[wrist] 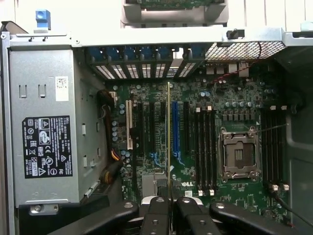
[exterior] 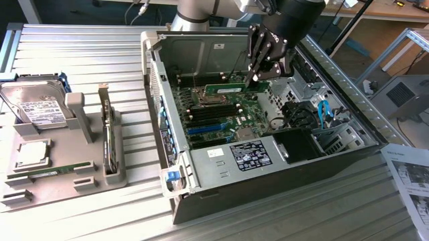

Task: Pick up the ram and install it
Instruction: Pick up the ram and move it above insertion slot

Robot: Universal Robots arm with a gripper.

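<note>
The ram (exterior: 231, 88), a narrow green board stick, hangs level high over the motherboard, at about the height of the open computer case's rim. My black gripper (exterior: 256, 78) is shut on its end nearest the exterior view's right. In the wrist view the ram (wrist: 169, 137) appears edge-on as a thin line running out from between my fingers (wrist: 155, 215), with my gripper (wrist: 169, 200) clamped on it. It hovers over the card slots, beside the blue slot (wrist: 175, 125). The black memory slots (wrist: 205, 147) and the processor socket (wrist: 239, 154) lie to one side of it.
A grey power supply (exterior: 234, 154) sits at the case's near end, with blue cables (exterior: 324, 113) beside it. At the exterior view's left, a grey tray (exterior: 60, 188) holds a hard drive (exterior: 37, 108), a silver processor (exterior: 32, 153), an upright card (exterior: 107, 135) and another green stick (exterior: 50, 170). Papers (exterior: 409, 175) lie at the right.
</note>
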